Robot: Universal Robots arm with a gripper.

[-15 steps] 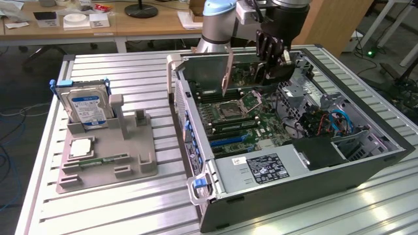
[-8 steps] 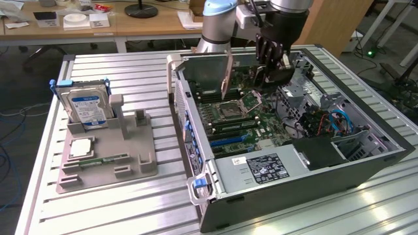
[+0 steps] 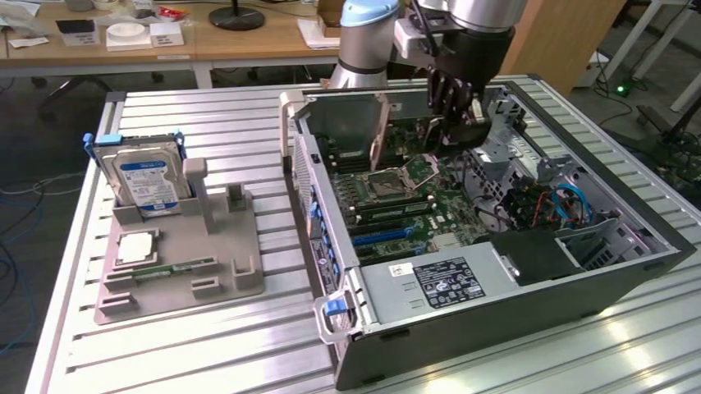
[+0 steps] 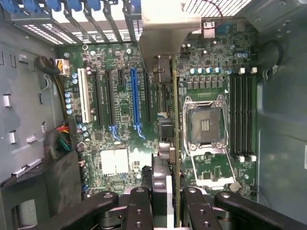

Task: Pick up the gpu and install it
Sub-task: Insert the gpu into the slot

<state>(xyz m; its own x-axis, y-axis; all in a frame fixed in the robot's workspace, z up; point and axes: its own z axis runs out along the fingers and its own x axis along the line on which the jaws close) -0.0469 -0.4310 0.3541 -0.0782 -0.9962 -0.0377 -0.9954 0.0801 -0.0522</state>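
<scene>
Dark and thin, one gpu point(image 4: 168, 129) is hanging in the tool's point(image 4: 169, 191) narrow grip over one open case point(image 3: 613, 271). One silver hard drive point(image 3: 148, 176) is standing at its nine o'clock.

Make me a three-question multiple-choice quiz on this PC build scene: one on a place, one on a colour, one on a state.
1. Where is the hard drive?
A. upright in the grey holder
B. inside the computer case
C. in the gripper

2. What colour is the hard drive's label?
A. red
B. blue and white
C. green

3. The gripper is:
A. open and empty
B. shut on nothing
C. shut on the gpu

Answers:
1 A: it stands in the holder, on the exterior view's left of the computer case.
2 B: the label facing the camera is blue with white.
3 C: the card sits clamped edge-on over the motherboard.
</scene>
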